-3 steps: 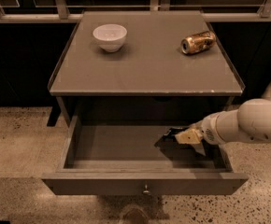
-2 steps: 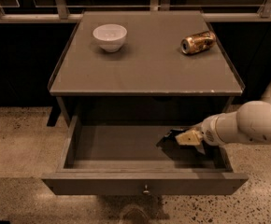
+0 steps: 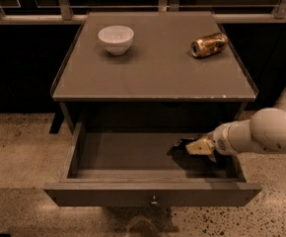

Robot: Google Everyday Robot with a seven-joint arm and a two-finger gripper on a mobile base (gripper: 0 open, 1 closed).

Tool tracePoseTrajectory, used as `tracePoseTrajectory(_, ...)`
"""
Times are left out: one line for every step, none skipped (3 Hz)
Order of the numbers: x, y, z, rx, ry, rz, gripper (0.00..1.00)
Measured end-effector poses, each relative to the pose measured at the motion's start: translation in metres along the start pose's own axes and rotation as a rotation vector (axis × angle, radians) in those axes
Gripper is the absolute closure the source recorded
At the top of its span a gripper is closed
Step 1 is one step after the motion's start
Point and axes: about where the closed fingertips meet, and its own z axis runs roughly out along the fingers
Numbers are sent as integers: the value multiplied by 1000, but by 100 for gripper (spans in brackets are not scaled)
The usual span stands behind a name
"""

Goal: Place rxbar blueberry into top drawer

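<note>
The top drawer (image 3: pixel 108 191) is pulled out below the table, with its small metal knob (image 3: pixel 154 199) at the front centre. My gripper (image 3: pixel 189 145) reaches in from the right on a white arm (image 3: pixel 266 132) and is low inside the drawer's right half. A small dark flat thing, the rxbar blueberry (image 3: pixel 178 143), sticks out to the left at the gripper's tip, just above or on the drawer floor. I cannot tell whether it rests on the floor.
A white bowl (image 3: pixel 116 38) stands at the back left of the grey table top (image 3: pixel 153 73). A gold can (image 3: pixel 209 44) lies on its side at the back right. A railing runs behind the table, over a speckled floor.
</note>
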Motion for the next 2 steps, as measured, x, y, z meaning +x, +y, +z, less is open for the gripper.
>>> tracePoseTrajectory(0, 0, 0, 0, 0, 0, 58)
tracePoseTrajectory(0, 0, 0, 0, 0, 0, 34)
